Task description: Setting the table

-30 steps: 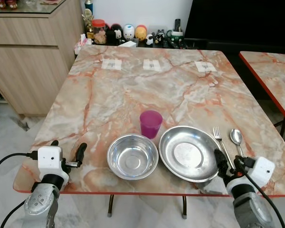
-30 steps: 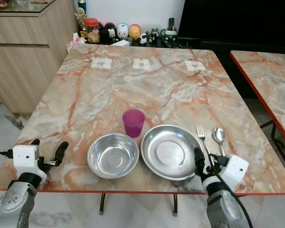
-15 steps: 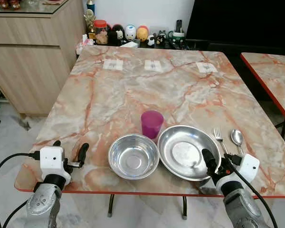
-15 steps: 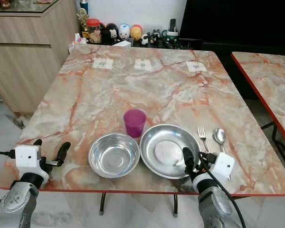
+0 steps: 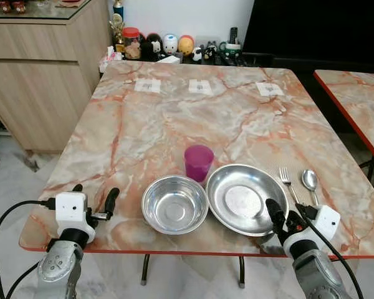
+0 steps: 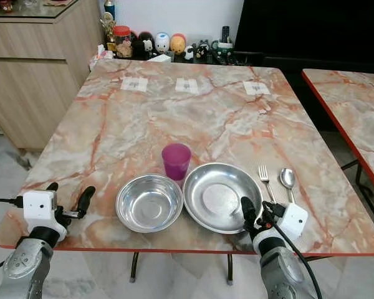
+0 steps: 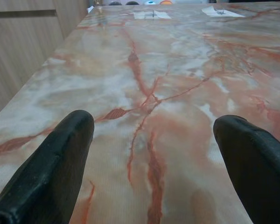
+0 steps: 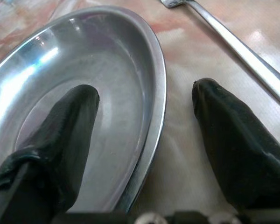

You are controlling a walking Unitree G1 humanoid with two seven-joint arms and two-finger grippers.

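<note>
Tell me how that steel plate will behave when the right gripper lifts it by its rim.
The plate looks like thin polished steel, so probably rigid and light. Its glossy, sloped rim may slip between the right gripper's open fingers, which straddle it. Held at one edge, the wide plate would likely droop, perhaps knocking the adjacent bowl.

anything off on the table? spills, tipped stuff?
Nothing stands out. Purple cup upright, steel bowl and steel plate side by side, fork and spoon parallel to the right. Right hand open, straddling the plate's rim.
</note>
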